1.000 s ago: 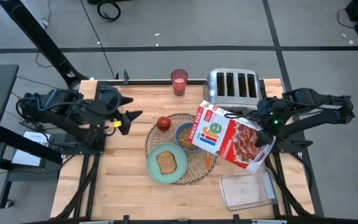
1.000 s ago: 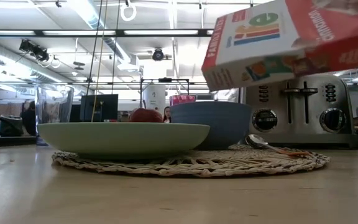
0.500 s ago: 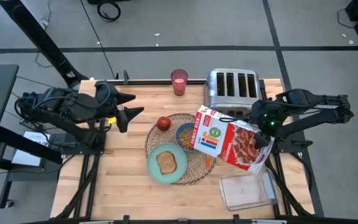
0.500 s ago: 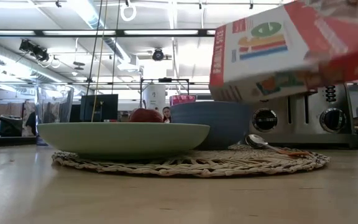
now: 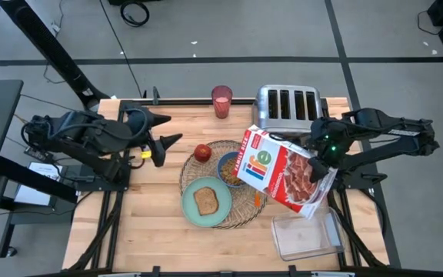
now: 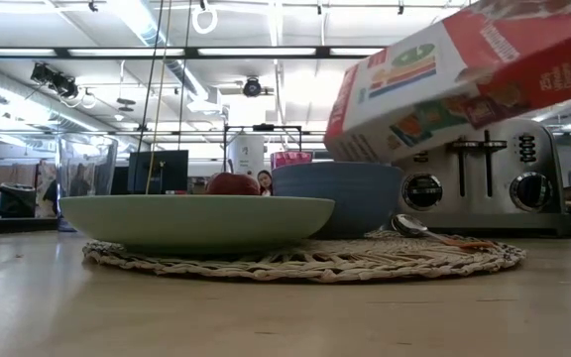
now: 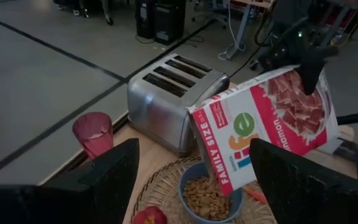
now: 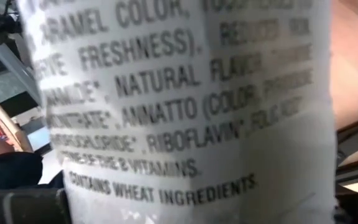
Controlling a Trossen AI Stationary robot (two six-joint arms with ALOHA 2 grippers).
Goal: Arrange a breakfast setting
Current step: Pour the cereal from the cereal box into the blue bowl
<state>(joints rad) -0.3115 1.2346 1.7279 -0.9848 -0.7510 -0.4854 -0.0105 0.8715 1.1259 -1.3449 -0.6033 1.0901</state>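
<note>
- Right gripper [image 5: 319, 163] grasps the tilted cereal box [image 5: 281, 171], whose open end hangs over the blue bowl [image 5: 229, 168] on the wicker placemat [image 5: 244, 209].
- Left gripper [image 5: 165, 129], fingers spread and empty, hovers beyond the placemat's edge, the red apple [image 5: 202, 152] nearest it.

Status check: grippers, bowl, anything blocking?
Right gripper gripping cereal box, tilted over blue bowl. Left gripper open, waiting table-left. Bowl holds cereal. Nothing blocking.

A round woven wicker placemat [image 5: 241, 206] carried a teal plate [image 5: 193, 213] with toast slice [image 5: 206, 201], a cereal-filled blue bowl [image 5: 227, 169], a red apple [image 5: 202, 152] and an orange-handled spoon [image 5: 259, 199]; a pink translucent cup [image 5: 221, 101] stood apart.
</note>
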